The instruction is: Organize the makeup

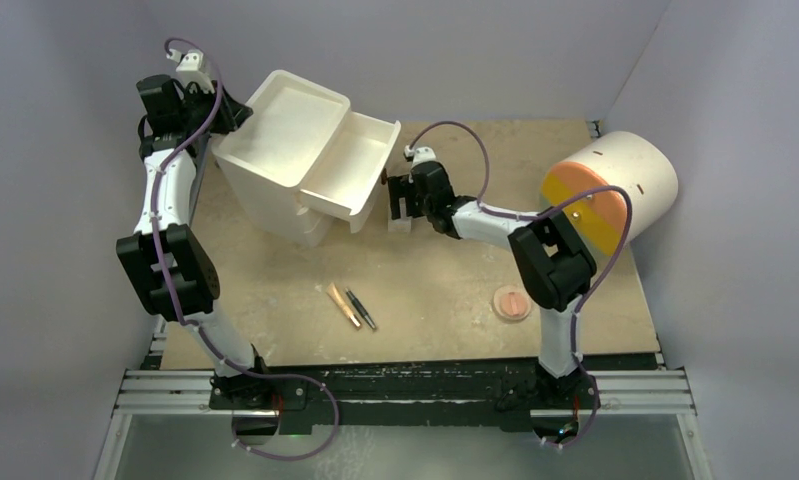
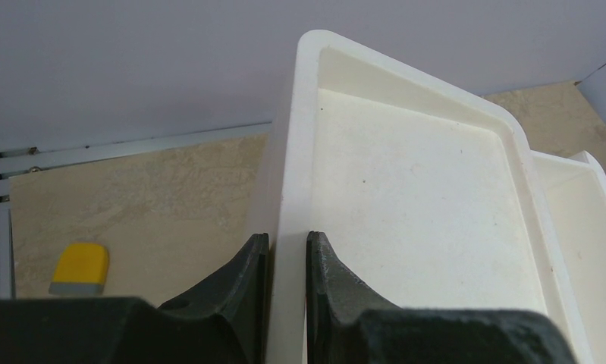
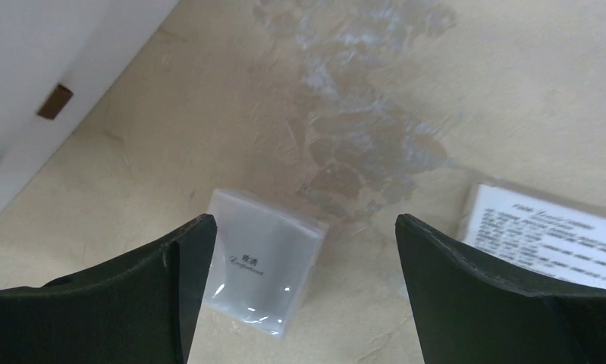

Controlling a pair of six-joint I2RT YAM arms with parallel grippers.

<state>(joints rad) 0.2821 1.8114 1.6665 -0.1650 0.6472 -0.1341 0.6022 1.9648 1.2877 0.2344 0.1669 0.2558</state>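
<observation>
My right gripper [image 1: 399, 200] [image 3: 303, 221] is open and empty, low over the table by the cabinet's front. A white cube box [image 3: 262, 262] lies between its fingers, close to the left one and not touching. A flat white labelled packet [image 3: 546, 235] lies just outside the right finger. A tan stick [image 1: 342, 305] and a dark stick [image 1: 361, 308] lie side by side at the table's front middle. A round pink compact [image 1: 512, 302] sits at the front right. My left gripper [image 1: 233, 112] [image 2: 287, 243] is shut on the back rim of the white cabinet's open top [image 2: 288, 152].
The white cabinet [image 1: 275, 190] stands at the back left with its top [image 1: 285, 125] and one drawer [image 1: 350, 165] open; a brown knob [image 3: 54, 101] shows. A large white cylinder with an orange-yellow face [image 1: 615, 185] lies at the right. A small yellow block [image 2: 80, 267] sits behind the cabinet.
</observation>
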